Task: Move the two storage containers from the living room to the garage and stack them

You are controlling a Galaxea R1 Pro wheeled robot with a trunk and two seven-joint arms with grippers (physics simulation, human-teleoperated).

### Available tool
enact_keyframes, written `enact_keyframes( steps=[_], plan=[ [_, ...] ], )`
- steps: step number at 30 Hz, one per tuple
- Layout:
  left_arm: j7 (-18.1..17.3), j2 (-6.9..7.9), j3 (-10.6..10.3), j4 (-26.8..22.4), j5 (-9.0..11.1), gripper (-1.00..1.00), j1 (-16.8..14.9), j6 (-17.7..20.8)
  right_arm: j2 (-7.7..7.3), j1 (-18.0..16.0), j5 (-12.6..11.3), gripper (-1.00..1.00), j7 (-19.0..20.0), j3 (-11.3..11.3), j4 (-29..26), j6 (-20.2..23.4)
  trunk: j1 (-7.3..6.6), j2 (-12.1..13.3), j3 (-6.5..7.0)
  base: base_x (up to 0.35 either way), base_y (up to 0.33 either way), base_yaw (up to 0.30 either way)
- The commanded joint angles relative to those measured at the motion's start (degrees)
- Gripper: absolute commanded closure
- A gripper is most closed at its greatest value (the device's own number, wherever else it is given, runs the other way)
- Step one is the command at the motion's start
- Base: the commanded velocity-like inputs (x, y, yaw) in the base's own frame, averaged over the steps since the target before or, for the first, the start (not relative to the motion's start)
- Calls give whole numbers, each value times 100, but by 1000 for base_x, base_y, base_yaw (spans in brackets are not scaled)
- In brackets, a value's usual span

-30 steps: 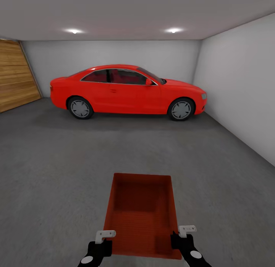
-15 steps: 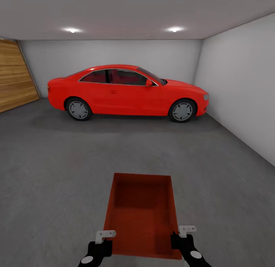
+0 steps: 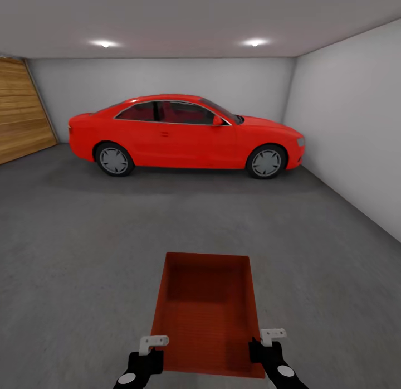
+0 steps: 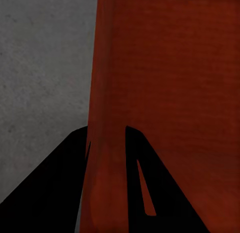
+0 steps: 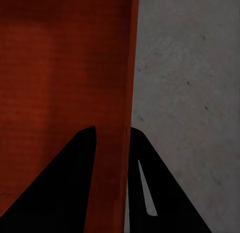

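Moved slightly forward, both end effectors (image 3: 151, 344) (image 3: 266, 340) gripping container (image 3: 206, 311)

Rust-red open-top storage container (image 3: 207, 314), rectangular, with shallow flared walls and plain flat bottom. Held level above the dark grey concrete floor (image 3: 83, 255) of the garage, long side pointing away toward the far wall. Near corners pinched on the side walls, one wall seen close in each wrist view (image 4: 165, 93) (image 5: 65, 73).

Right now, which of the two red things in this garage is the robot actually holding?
The rust-red open-top rectangular bin, not the red coupe car parked by the far wall. The left end effector and right end effector pinch its side walls.
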Motion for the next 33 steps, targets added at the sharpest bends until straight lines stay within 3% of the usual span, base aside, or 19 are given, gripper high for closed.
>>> enact_keyframes(
  steps=[1, 22, 33],
  plan=[
    [-23, -116, -62, 5, 21, 100, 0, 36, 226, -7, -46, 100, 18, 26, -83, -27, 5, -12, -12, 268, 0, 0],
    [-20, -122, -62, 5, 16, 100, 0, 42, 226, -7, -46, 100, 19, 26, -83, -27, 5, -12, -12, 323, 0, 0],
    [-21, -122, -60, 5, 16, 100, 0, 42, 226, -7, -46, 100, 18, 26, -83, -27, 5, -12, -12, 328, 0, -110]
  ],
)
